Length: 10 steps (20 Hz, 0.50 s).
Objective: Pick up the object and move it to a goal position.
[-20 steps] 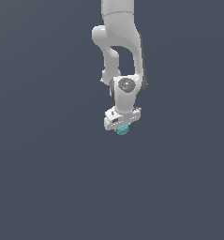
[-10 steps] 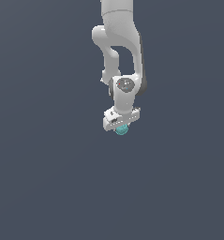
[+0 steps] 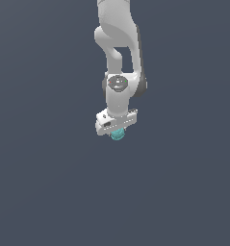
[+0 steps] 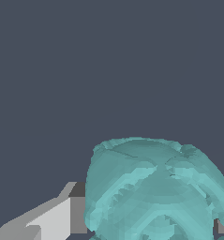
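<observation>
Exterior view shows the white arm (image 3: pixel 117 43) reaching down from the top of the picture, with the gripper (image 3: pixel 117 131) at its lower end and the object (image 3: pixel 118 135), a small teal lump, tucked directly under the white gripper body and narrower than it. The wrist view brings the object (image 4: pixel 155 192) up close, filling much of the picture, with a grey-and-white finger (image 4: pixel 62 213) pressed against one flank and a sliver of a second finger (image 4: pixel 223 228) showing at the opposite flank. By this evidence the gripper is clamped on the object, one finger on each side.

The background is a uniform dark grey in both views; no bench edge, shadow or goal marker is visible, so whether the object is lifted or resting on a surface cannot be told. As a judgement, the grasp looks done, and what is left is the carry to the goal position, whose place the pictures do not show.
</observation>
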Available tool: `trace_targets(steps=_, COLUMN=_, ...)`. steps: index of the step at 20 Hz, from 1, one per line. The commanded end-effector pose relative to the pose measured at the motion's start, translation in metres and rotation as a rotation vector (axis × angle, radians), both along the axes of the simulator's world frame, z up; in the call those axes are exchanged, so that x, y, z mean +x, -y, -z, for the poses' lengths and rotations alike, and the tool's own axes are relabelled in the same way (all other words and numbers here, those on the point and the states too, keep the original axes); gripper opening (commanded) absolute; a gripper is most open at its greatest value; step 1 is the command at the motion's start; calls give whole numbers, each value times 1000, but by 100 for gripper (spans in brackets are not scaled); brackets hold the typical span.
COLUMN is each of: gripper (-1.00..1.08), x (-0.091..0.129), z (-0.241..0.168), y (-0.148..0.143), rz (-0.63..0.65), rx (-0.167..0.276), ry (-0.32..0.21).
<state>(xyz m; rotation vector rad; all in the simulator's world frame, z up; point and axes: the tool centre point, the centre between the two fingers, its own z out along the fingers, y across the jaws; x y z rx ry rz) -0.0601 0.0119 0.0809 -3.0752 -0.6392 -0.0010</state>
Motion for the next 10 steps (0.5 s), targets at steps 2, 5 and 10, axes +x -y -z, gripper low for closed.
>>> trace_targets(steps=2, gripper=-100, x=17, z=-20, y=23, rz=0, rx=1, ry=0)
trace_targets(steps=5, gripper=-100, x=34, z=-38, y=44, rz=0, rx=1, ry=0)
trace_targets(steps=10, gripper=-100, x=61, z=-69, y=79, rz=0, rx=1, ry=0)
